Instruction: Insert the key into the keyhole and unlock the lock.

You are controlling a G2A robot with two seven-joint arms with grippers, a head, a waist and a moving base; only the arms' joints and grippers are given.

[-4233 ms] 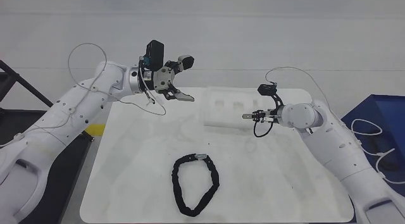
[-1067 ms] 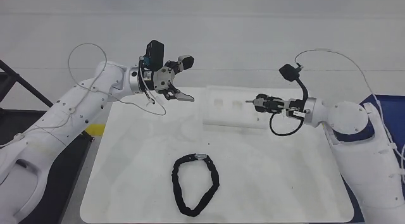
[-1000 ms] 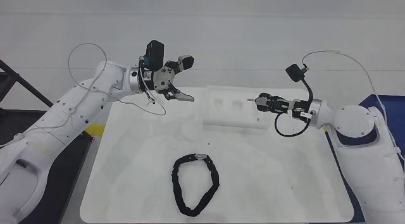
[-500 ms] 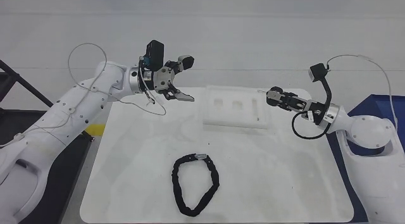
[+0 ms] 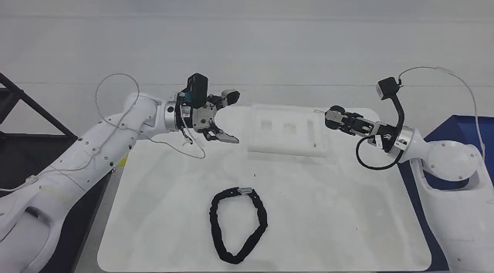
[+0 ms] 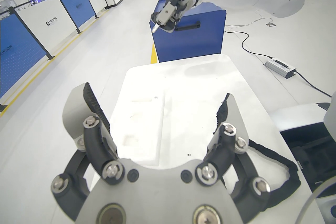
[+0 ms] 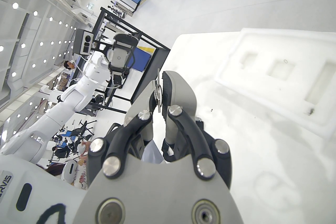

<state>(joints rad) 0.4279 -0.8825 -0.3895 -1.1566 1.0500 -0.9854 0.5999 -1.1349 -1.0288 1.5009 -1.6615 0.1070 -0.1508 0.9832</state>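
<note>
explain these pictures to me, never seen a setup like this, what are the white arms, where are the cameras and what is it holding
This is a two-armed robot at a white table. One picture looks down from a camera above the arms. The other two come from cameras on the wrists, each showing its own pincer up close. The left pincer is open and empty, above the table's far edge. The right pincer is shut on a small metal key. On the table lie a black chain lock, coiled in a loop, and a white foam tray with shallow recesses. The key is meant for that lock but is not yet near it.
</note>
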